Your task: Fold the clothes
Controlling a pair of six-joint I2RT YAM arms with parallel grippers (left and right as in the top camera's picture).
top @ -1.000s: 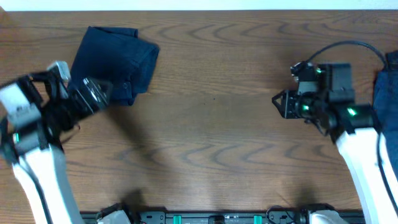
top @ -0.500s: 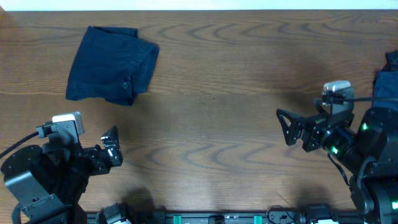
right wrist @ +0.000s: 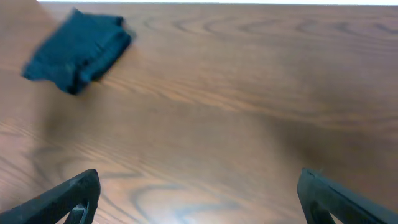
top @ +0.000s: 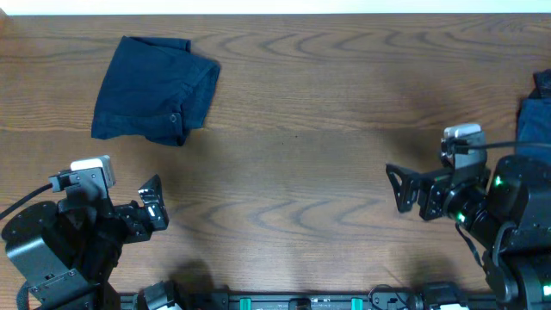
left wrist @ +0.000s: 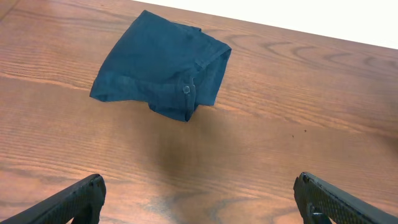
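Clothes [top: 155, 90] lie folded in a bundle at the table's [top: 301, 172] far left, pale button [left wrist: 186, 89] showing. Left claw [top: 155, 204] is spread wide, empty, well apart from them. Right claw [top: 398, 188] likewise spread, empty. Blue heap [top: 535, 120] at the right edge.

Navy clothes [right wrist: 78, 50] bunched at upper left on brown desk [right wrist: 249, 93], right hand [right wrist: 199, 200] spread wide, fingertips [right wrist: 68, 199] in lower corners

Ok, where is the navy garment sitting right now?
In the overhead view the navy garment lies in a compact bundle on the table's far left, ahead of the left claw, which is open and apart from it.
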